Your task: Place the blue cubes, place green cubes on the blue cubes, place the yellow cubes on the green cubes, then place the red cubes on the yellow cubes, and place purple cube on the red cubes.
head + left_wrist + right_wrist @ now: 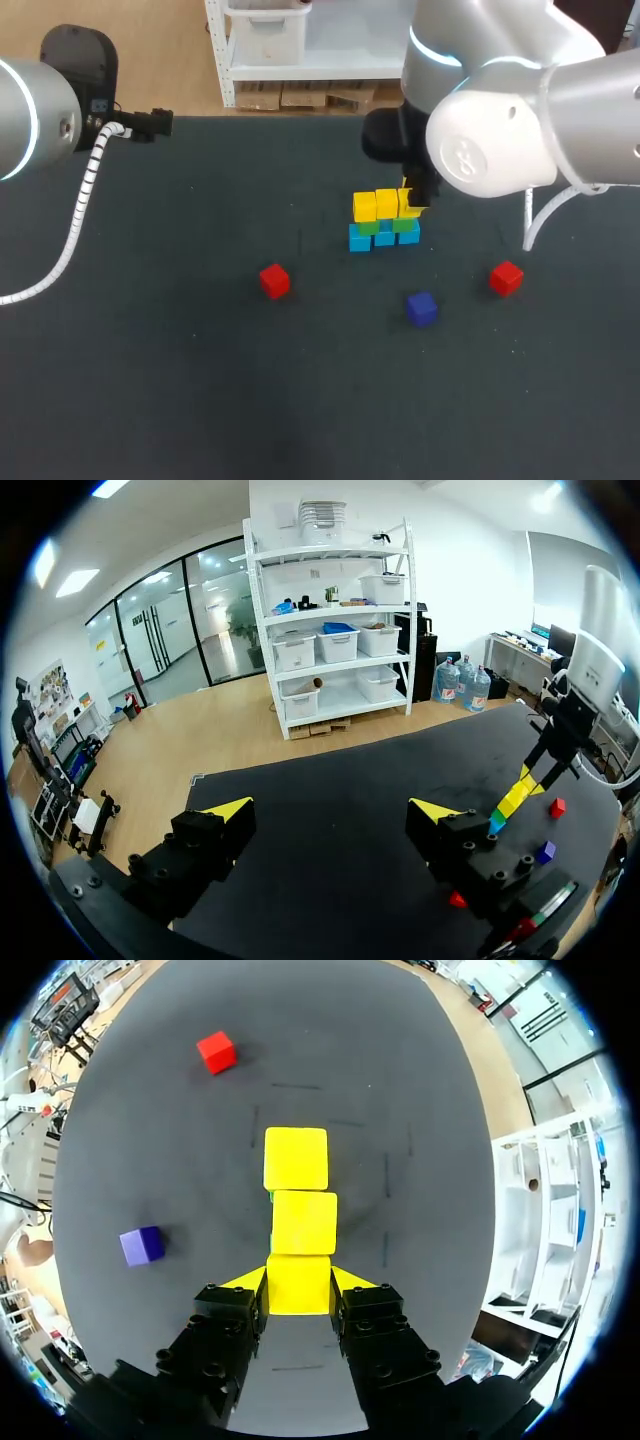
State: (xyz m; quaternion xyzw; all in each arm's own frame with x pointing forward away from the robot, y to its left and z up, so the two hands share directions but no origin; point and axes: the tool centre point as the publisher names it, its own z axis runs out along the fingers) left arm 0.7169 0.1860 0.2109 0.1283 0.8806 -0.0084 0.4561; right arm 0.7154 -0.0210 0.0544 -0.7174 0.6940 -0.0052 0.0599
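In the middle of the dark matte table top (150, 380) there's a little wall of plain, smooth-faced, square-edged cubes. Light blue cubes (383, 238) make the bottom row, green cubes (386, 226) sit on those, and bright yellow cubes (296, 1158) go on top. The right gripper (299, 1287) is clamped on the end yellow cube (299, 1283), one yellow-tipped finger on each side face, with that cube lined up with the other two. The left gripper (330, 815) is spread wide holding nothing, over the table's far left. A red cube (274, 281) lies loose left of the wall, a second red cube (506, 278) right of it, and a purple cube (421, 308) in front, between them.
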